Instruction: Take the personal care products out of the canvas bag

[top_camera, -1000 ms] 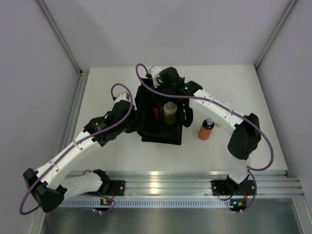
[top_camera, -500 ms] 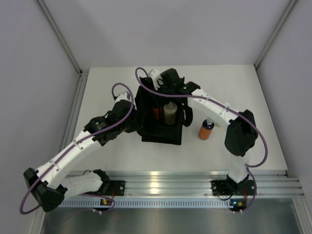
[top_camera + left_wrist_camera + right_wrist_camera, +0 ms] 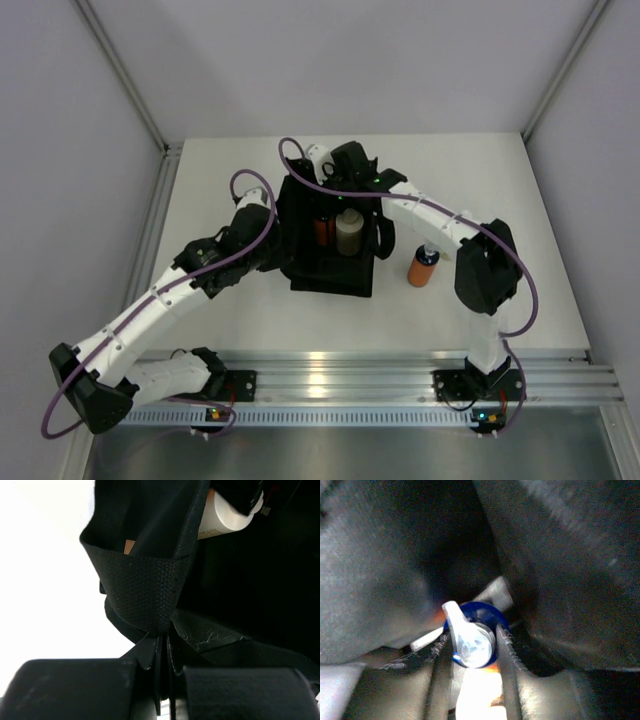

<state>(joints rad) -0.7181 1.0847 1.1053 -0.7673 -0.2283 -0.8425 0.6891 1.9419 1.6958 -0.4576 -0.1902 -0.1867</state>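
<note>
Now | left pincer (image 3: pixel 162 647) clamped on boxy black canvas bag (image 3: pixel 330 275) rim, mid white worktop (image 3: pixel 480 170) | right pincer (image 3: pixel 474 647) flanks small orange bottle (image 3: pixel 321 230) at its dark-blue cap (image 3: pixel 481 611) inside bag; I cannot tell if gripping | bottle likely light, rigid, slick: hold cap sides.

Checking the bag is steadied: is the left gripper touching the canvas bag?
Touching. Left wrist view: left gripper pinches a canvas bag fold between its jaws.

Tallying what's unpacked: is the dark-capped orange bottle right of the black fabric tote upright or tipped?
Upright: the orange bottle stands on the white table, dark cap up, clear of the black fabric tote.
</note>
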